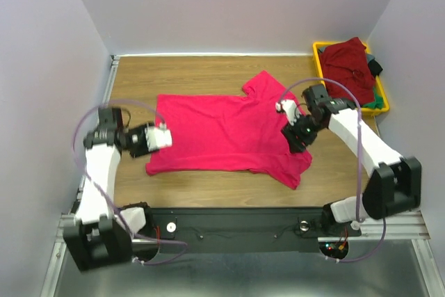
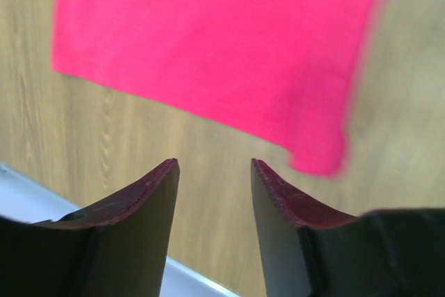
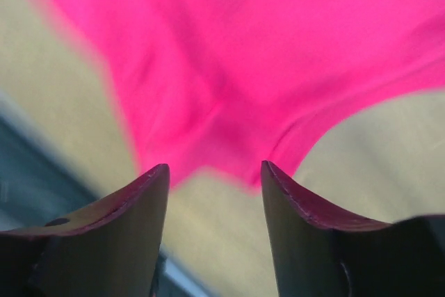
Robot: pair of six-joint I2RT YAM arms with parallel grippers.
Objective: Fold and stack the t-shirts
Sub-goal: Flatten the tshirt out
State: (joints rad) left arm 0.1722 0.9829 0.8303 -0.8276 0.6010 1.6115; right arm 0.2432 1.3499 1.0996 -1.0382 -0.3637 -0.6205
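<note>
The left claw [image 2: 212, 165] has its fingers apart with nothing between them. The crimson t-shirt [image 1: 222, 133] lies spread on the table [image 1: 195, 78] just ahead of its tips, a hem corner nearest. The right claw [image 3: 212, 168] is likewise parted and empty, over the shirt's sleeve end with cloth beneath and ahead of it; that view is blurred, so contact is hard to judge. Off to the right claw's outer side, a yellow bin [image 1: 318, 53] holds a maroon t-shirt [image 1: 346, 60] heaped over green and dark cloth

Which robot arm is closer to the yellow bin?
Right. The right arm sits just in front of the yellow bin; the left arm is far across the pink shirt.
</note>
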